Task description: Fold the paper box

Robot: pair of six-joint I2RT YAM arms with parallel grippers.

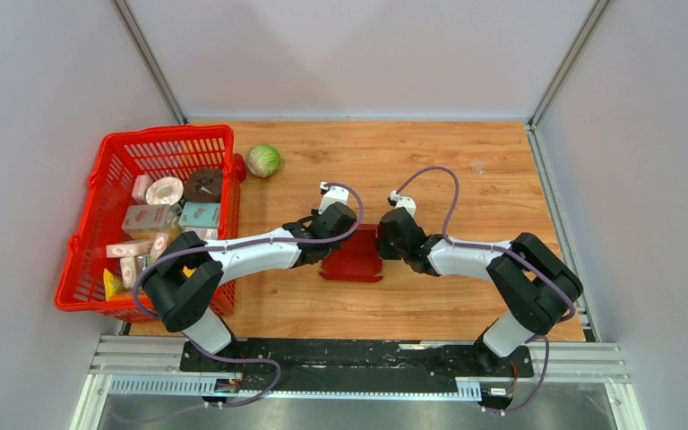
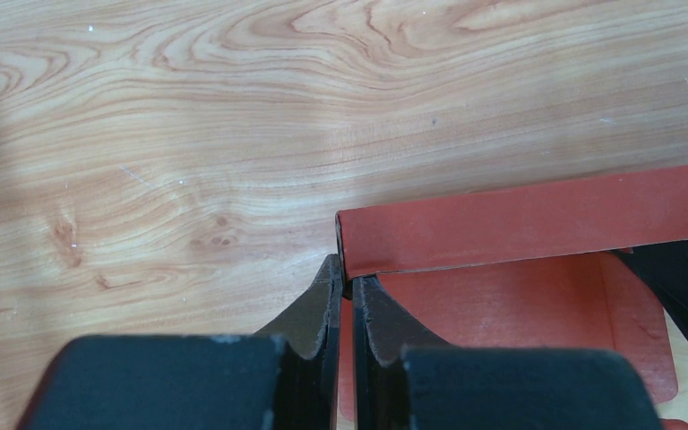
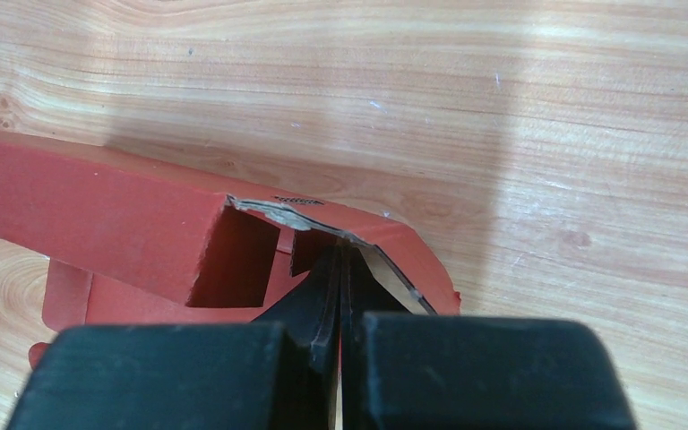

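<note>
1. The wooden table [image 1: 466, 179] carries everything. A red mesh basket [image 1: 107, 179] of small cartons sits on its left side, and a green cabbage [image 1: 263, 160] lies just beyond the basket's far right corner.
2. The left arm [image 1: 251, 253] reaches from its base forward and to the right, forearm low and nearly level, wrist aimed at the table's middle.
3. The right arm [image 1: 475, 255] mirrors it, with the elbow out to the right and the forearm running left, so the two wrists face each other.
4. The paper box [image 1: 351, 266] lies near the middle of the table between the two wrists, well apart from the basket. It is half formed: the base is flat on the wood and one long wall [image 2: 537, 219] stands up. That wall's long axis runs left to right, from one gripper to the other.
5. The left gripper [image 2: 345, 296] has its fingers drawn almost together, pinching the left end of the raised wall at its corner.
6. The right gripper [image 3: 340, 269] is likewise squeezed to a thin slit. Its tips are on the folded corner flap [image 3: 403, 260] at the wall's right end, where a torn grey edge shows.
</note>
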